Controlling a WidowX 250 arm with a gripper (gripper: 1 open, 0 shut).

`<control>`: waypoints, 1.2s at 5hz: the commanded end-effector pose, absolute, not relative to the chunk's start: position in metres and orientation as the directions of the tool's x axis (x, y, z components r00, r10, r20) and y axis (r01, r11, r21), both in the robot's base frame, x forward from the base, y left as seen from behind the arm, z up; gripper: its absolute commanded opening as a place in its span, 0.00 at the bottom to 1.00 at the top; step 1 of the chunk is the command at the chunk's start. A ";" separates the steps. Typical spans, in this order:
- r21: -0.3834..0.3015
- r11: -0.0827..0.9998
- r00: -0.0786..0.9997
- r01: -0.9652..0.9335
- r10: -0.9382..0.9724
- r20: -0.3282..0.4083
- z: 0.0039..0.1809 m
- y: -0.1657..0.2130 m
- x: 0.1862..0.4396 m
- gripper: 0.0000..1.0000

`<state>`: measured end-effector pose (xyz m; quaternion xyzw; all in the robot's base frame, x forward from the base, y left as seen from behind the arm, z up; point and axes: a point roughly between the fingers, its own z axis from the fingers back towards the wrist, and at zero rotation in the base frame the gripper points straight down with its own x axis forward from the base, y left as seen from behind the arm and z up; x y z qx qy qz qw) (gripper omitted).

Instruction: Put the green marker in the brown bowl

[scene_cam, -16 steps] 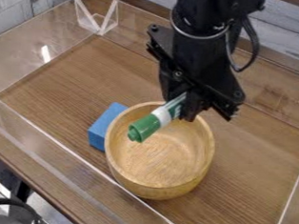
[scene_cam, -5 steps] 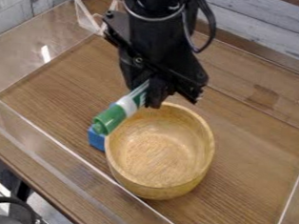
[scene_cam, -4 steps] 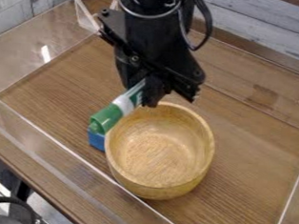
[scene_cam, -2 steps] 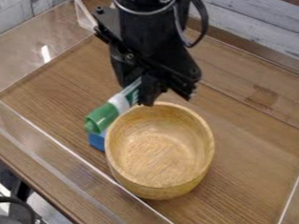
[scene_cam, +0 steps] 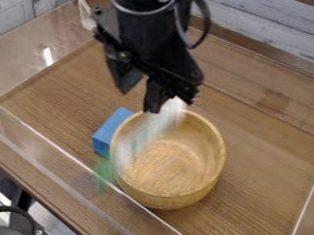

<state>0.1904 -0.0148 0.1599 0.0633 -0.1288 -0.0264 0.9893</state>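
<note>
One green marker (scene_cam: 135,148) is blurring across the brown bowl (scene_cam: 196,187) rim — we're seeing gripper (scene_cam: 165,102) fingers apart, holding nothing. We're judging it light, stiff, slippery — best pinched mid-barrel.

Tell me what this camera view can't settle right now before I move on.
- The green marker: only a motion-blurred streak over the brown bowl's left rim; where it lands is unclear.
- The pincer: its fingertips merge with that blur, so the jaw gap is unreadable.
</note>
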 end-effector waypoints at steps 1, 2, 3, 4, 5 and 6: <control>0.126 0.991 0.955 0.045 -0.080 0.285 0.164 -0.009 0.185 0.00; 0.119 0.990 0.954 0.081 -0.111 0.280 0.155 -0.011 0.180 1.00; 0.117 0.986 0.946 0.117 -0.146 0.289 0.141 -0.011 0.179 1.00; 0.113 0.978 0.931 0.175 -0.201 0.305 0.124 -0.014 0.178 1.00; 0.107 0.976 0.922 0.192 -0.217 0.322 0.110 -0.017 0.179 1.00; 0.102 0.975 0.918 0.197 -0.220 0.331 0.101 -0.019 0.180 1.00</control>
